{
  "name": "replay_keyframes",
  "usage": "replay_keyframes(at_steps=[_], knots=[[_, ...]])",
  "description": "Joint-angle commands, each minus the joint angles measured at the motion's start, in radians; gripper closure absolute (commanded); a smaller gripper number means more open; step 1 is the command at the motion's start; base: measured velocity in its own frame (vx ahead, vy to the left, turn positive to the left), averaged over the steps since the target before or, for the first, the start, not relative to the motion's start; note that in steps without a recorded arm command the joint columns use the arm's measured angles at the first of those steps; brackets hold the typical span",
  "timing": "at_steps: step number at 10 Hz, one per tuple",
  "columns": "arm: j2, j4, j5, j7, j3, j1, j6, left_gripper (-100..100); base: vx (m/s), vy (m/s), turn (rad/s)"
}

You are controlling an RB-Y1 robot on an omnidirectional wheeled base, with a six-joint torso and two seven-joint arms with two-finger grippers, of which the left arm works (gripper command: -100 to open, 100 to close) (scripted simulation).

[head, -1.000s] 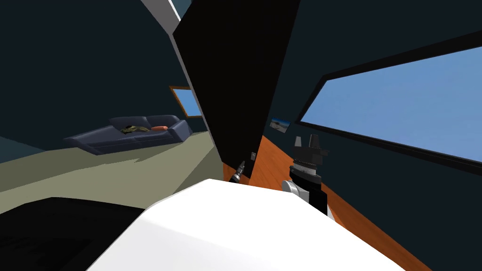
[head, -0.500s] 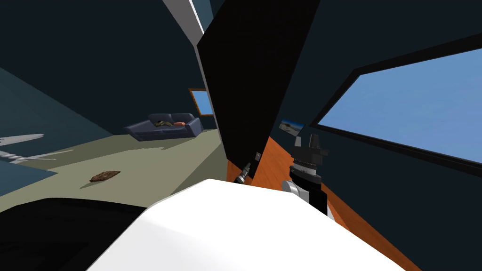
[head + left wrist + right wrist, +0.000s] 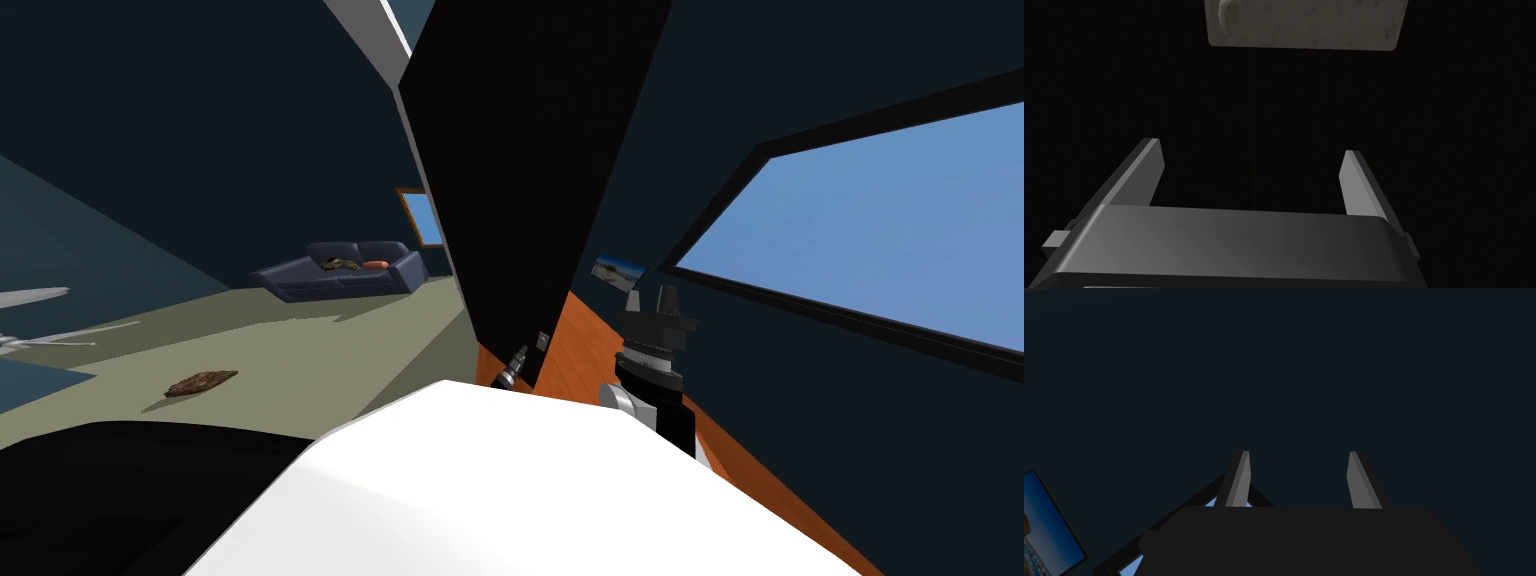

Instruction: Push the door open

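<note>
The tall, flat black door (image 3: 520,180) runs from the top centre of the head view down to just above the chest, and it looks partly swung. The left tool (image 3: 1250,147) faces its panel with blades spread wide and empty, and a pale grey rectangular plate (image 3: 1301,25) lies beyond the fingertips. The right tool (image 3: 1298,453), likewise open, is raised right of centre. Such a hinged slab is probably rigid and weighty, so press flat near the plate, far from the hinges.

Dim render: the door (image 3: 520,180) reads nearly black, daylight perhaps from the window (image 3: 880,220), edges splaying.
</note>
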State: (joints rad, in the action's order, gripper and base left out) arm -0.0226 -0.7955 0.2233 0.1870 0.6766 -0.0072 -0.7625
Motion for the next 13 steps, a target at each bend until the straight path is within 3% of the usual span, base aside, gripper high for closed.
replay_keyframes(at_steps=[1, 3, 5, 6, 7, 12, 13], knots=[[-0.002, -0.001, 0.000, 0.000, -0.004, -0.001, 0.003, -100, 0.158, -0.149, -0.014], [0.017, 0.003, 0.000, -0.001, -0.012, -0.009, 0.006, -100, 0.172, -0.160, -0.024], [0.053, 0.006, 0.000, -0.002, -0.018, -0.016, 0.008, -100, 0.166, -0.156, -0.020], [0.037, -0.012, 0.000, 0.000, -0.016, -0.005, 0.015, -100, 0.051, -0.067, 0.031], [0.037, -0.012, 0.000, 0.000, -0.016, -0.005, 0.015, 100, -0.010, 0.012, -0.022], [0.037, -0.012, 0.000, 0.000, -0.016, -0.005, 0.015, 100, -0.011, 0.011, -0.004], [0.016, -0.009, 0.006, 0.003, -0.034, -0.006, 0.014, 100, 0.061, -0.097, 0.038]])
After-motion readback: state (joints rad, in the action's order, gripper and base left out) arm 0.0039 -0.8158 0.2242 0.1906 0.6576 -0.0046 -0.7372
